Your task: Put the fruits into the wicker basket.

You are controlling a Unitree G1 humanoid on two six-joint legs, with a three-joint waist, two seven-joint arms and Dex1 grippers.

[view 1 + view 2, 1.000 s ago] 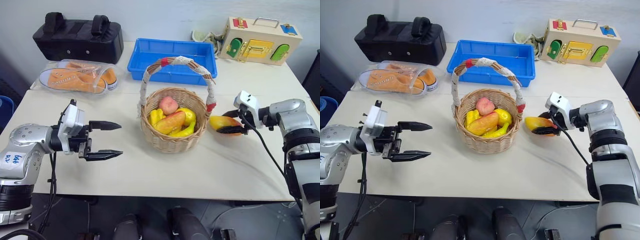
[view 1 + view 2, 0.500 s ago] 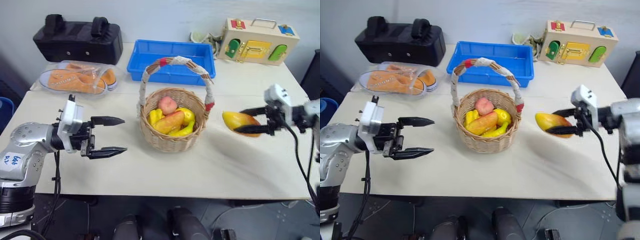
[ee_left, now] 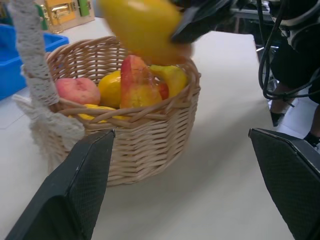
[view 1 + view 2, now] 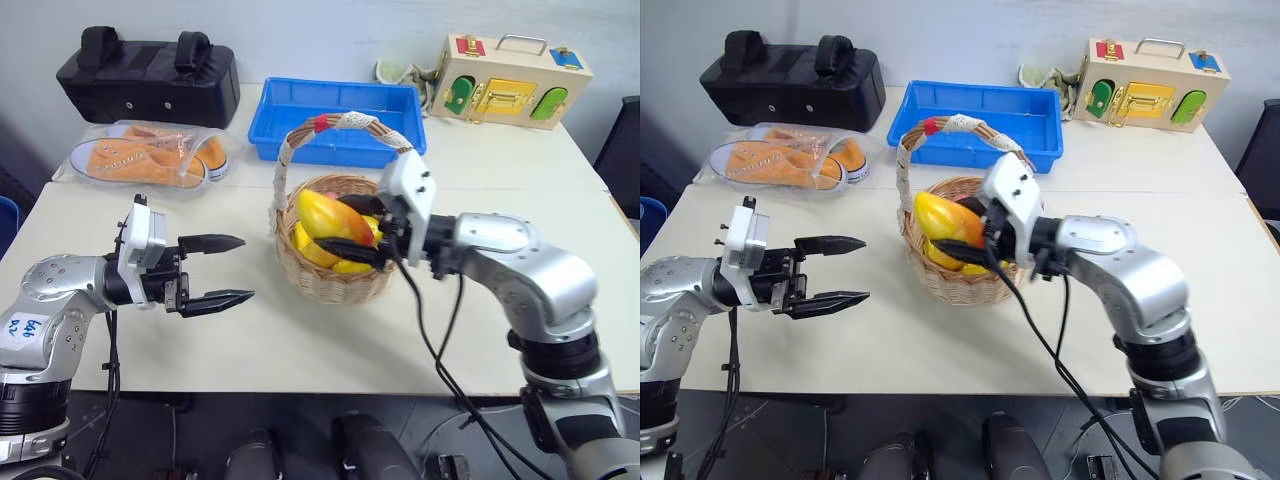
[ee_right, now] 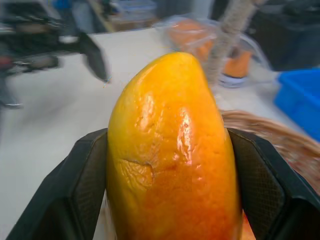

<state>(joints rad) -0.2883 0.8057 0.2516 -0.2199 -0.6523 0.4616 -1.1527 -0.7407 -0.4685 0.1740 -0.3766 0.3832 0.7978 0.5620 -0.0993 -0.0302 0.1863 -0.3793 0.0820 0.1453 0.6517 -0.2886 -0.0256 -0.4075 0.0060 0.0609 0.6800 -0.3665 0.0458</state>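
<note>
- The right hand squeezed a mango between its two black fingers and held it up over the wicker basket, under the tall handle.
- The left hand was wide open with nothing in it. It hung over the desk near the left edge, pointing at the basket but well apart from it.
- The wicker basket stood in the middle of the desk.
- Inside the basket lay another mango, a pink peach and some plain yellow fruits.
- A blue tray sat just behind the basket, toward the far edge of the desk.
- Orange shoes in a clear bag lay near the far left corner, with a black bag behind them.
- A wooden box with colored doors stood by the far right corner.
</note>
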